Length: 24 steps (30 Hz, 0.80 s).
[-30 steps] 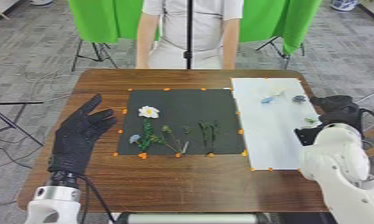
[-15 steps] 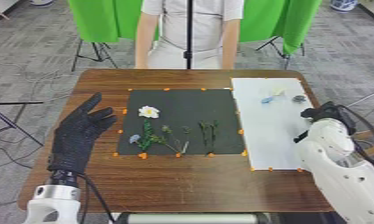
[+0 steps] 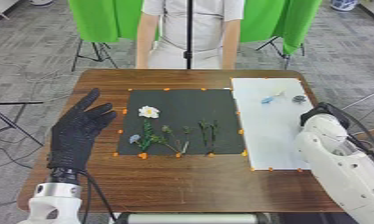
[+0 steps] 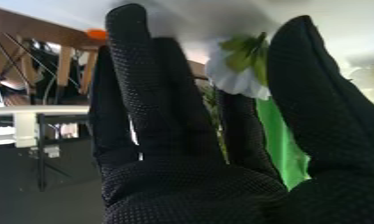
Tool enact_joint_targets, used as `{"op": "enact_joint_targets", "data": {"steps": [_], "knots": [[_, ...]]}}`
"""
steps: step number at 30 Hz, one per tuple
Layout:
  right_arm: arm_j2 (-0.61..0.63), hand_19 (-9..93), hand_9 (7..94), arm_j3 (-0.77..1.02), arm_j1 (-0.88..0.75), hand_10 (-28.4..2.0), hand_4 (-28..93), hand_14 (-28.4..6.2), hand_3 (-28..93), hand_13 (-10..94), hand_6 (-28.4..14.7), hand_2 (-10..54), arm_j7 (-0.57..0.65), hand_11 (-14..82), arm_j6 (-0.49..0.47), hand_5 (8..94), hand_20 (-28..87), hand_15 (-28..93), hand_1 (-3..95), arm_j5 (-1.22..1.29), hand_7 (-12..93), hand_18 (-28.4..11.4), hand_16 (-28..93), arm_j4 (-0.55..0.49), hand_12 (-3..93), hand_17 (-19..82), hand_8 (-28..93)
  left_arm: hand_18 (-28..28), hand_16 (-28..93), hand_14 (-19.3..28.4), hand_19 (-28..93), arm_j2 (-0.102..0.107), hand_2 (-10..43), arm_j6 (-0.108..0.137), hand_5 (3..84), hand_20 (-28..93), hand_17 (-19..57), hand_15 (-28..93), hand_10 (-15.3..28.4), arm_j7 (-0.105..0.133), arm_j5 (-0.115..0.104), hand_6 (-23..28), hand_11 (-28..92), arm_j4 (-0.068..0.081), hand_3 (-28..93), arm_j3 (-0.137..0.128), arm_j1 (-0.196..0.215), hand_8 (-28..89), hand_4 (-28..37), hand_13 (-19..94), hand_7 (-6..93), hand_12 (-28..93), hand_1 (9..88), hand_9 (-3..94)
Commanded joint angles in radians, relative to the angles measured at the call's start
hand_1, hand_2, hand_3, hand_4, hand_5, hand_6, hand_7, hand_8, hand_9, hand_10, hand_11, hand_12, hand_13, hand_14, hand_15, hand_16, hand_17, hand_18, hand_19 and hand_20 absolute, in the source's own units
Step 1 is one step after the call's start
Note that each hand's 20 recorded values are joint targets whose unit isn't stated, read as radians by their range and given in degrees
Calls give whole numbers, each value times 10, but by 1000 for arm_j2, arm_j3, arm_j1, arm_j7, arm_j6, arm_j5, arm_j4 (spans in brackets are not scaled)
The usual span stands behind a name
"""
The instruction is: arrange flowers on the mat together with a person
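Straddling white flower point(image 4: 234, 74): right hand point(image 3: 315, 113).

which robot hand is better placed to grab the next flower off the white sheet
Right, most likely: the right robot hand is at the white sheet's right edge, with a white flower near its fingers. The left robot hand is to the left of the dark mat.

Green cloth point(image 3: 95, 21) hangs beyond the wooden table point(image 3: 192, 187), a black tripod point(image 3: 15, 103) standing to the table's left.
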Motion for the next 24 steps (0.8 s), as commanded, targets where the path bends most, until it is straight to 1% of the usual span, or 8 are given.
{"op": "enact_joint_targets", "data": {"steps": [1,3,5,9,10,17,21,24], "knots": [[3,695,813,-101,-14,-88,-280,-68,630,753,22,-95,-44,79,158,740,84,403,591,-145,171,-217,235,43,238,254,-69,248,-73,272,558,-6,68,18,388,248,-52,566,209,-9,-2,92,272,12,769,6,19,-69,-229,292,80,125,234,404],[3,707,900,-98,-28,-71,-282,-45,608,809,28,-95,-43,78,186,804,76,399,621,-166,204,-189,269,36,297,290,-43,248,-73,272,558,-8,68,18,389,248,-52,567,208,-12,0,92,273,12,768,6,23,-69,-229,291,80,125,234,404],[6,718,928,-101,-33,-64,-282,-41,598,835,31,-95,-42,95,211,822,75,413,631,-182,208,-180,271,29,310,301,-39,248,-73,272,558,-9,68,24,389,248,-53,567,208,-11,-1,92,272,14,769,5,22,-69,-229,290,79,125,234,403],[5,732,935,-110,-33,-61,-283,-36,594,845,31,-95,-45,124,239,831,74,428,634,-202,204,-170,267,22,315,305,-38,248,-74,272,558,-1,68,27,389,248,-53,566,208,-7,-2,92,273,9,768,-1,34,-69,-229,291,79,126,234,403],[7,734,936,-104,-43,-61,-283,-37,593,845,32,-95,-43,127,244,833,74,429,635,-204,204,-168,266,14,316,305,-37,248,-74,272,558,-2,68,20,389,248,-53,567,208,-13,-3,93,273,10,768,-1,34,-69,-229,291,79,126,234,403],[23,737,937,-101,-55,-62,-283,-35,603,850,33,-95,-54,145,314,845,70,429,629,-253,201,-162,265,-46,309,304,-34,248,-74,272,558,10,68,21,389,247,-53,567,209,3,-5,93,272,11,768,7,32,-69,-229,290,79,125,234,402],[32,739,937,-82,-83,-63,-283,-35,609,850,33,-95,-106,146,351,849,68,427,626,-259,198,-160,270,-151,308,304,-30,248,-74,272,558,22,67,19,389,247,-53,567,209,22,-5,93,271,2,769,-5,37,-68,-229,290,79,125,234,402],[23,741,937,-93,-98,-64,-283,-35,614,850,32,-95,-181,146,365,849,67,426,623,-237,196,-158,274,-241,311,299,-28,248,-74,272,558,39,67,22,389,247,-53,567,209,44,1,92,272,-15,770,-18,52,-69,-229,290,78,126,234,402]]}}
